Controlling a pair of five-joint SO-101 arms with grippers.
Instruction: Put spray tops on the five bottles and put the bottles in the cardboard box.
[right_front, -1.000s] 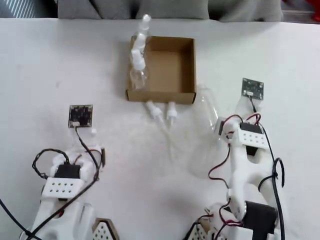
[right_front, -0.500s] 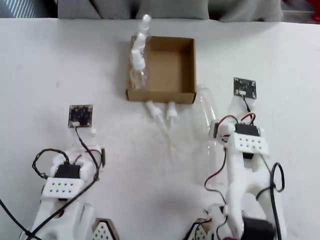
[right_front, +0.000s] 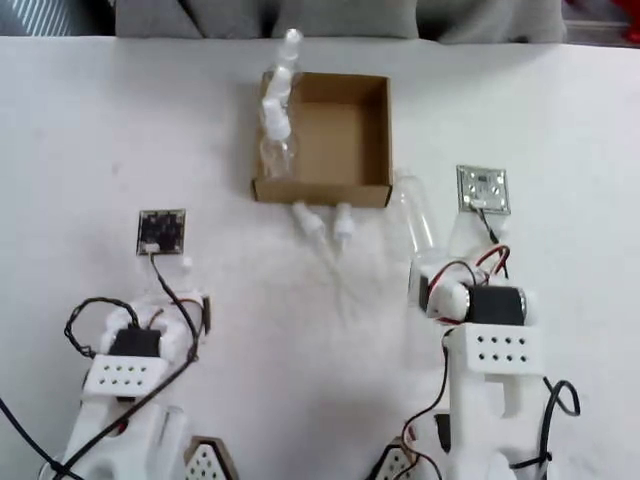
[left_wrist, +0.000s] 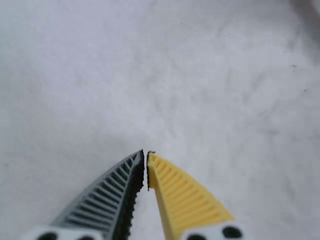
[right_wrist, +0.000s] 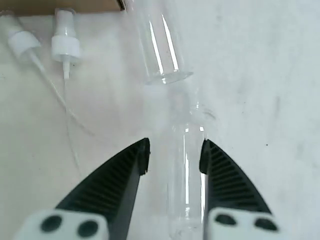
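White tabletop (right_front: 100, 120) is carrying everything, and the right pincer (right_wrist: 173, 148) is standing open astride a clear plastic bottle without a top (right_wrist: 187, 170), one finger close against it and the other apart. Being light, thin-walled and slick, the bottle is probably calling for a gentle grip across its mid-body. Just beyond the tips a second clear uncapped bottle (right_wrist: 160, 45) is lying, with two white spray tops (right_wrist: 65, 47) trailing thin dip tubes beside it. Past them the brown cardboard box (right_front: 340, 130) is holding capped bottles (right_front: 275, 130), seemingly three. The left pincer (left_wrist: 146, 156) is resting closed over bare table.
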